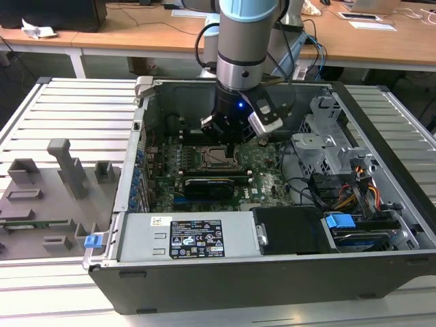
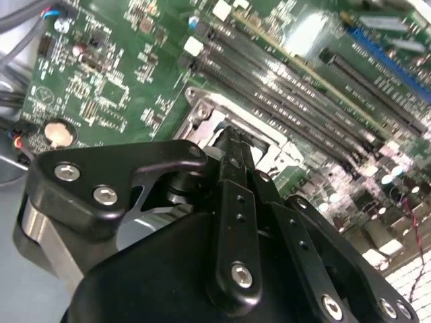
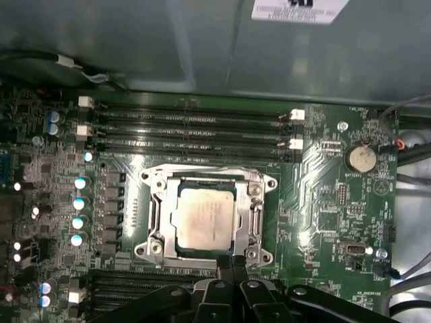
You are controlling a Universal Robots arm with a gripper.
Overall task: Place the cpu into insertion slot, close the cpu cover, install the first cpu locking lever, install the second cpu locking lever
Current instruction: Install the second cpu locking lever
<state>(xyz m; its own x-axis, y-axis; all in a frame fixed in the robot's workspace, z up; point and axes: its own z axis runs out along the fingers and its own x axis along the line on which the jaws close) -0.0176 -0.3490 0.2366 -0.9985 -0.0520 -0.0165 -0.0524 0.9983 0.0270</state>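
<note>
Silver-beige cpu [image 3: 202,225] is sitting flat inside the insertion slot [image 3: 156,222] in the first wrist view, framed by the cpu cover [image 3: 258,214], which is lying down around the chip with its window showing the metal top. Black gripper [image 3: 230,266] is hanging right at the socket's edge, its fingers [image 3: 237,272] pressed together with nothing pinched between them; in the second wrist view the same closed fingertips [image 2: 232,145] are pointing down at the socket rim. Green motherboard [image 3: 323,195] is lying under it all, with long memory slots [image 3: 188,131] just beside the socket and a round coin battery [image 3: 360,159] well apart from it. In the exterior view the arm is reaching down into an open computer case [image 1: 381,225], gripper [image 1: 230,146] just above the cpu [image 1: 219,158]. White labels are stuck on the grey power supply [image 1: 180,238] and the case wall, but their print is too small to read.
</note>
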